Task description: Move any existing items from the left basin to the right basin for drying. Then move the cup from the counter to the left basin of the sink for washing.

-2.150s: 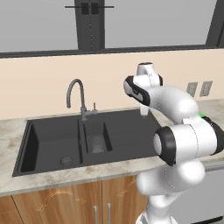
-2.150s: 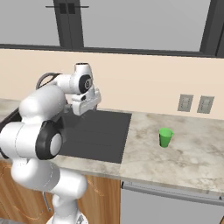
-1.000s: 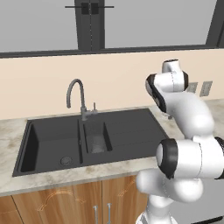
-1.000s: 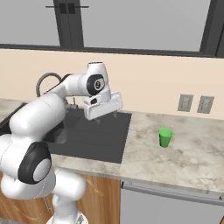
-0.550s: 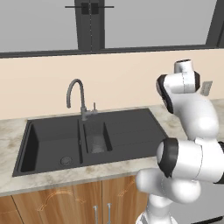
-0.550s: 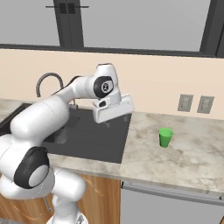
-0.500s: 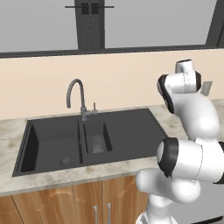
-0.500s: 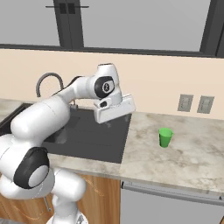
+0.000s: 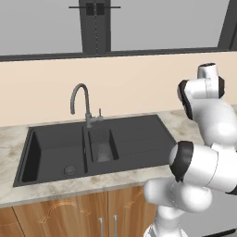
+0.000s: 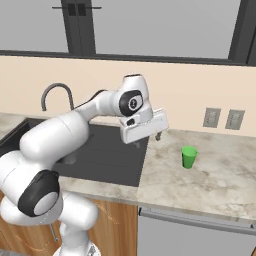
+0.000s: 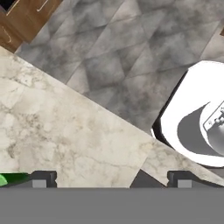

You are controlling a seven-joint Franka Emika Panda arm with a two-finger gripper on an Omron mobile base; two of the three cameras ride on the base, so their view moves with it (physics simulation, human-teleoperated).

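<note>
Released gripper (image 10: 158,135) hovers near tapered green cup (image 10: 189,157) on seemingly mottled counter (image 10: 210,175).

Two wall outlets (image 10: 223,118), dark-framed window (image 9: 95,25), wooden cabinets (image 9: 69,216), grey tiled floor (image 11: 122,57)

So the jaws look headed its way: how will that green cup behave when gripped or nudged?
The green cup is small and open-topped, so it is probably light. It tapers to a narrower base, so a sideways nudge might tip it. Its smooth slanted wall may slip upward in the grip, so grasping lower seems safer.
</note>
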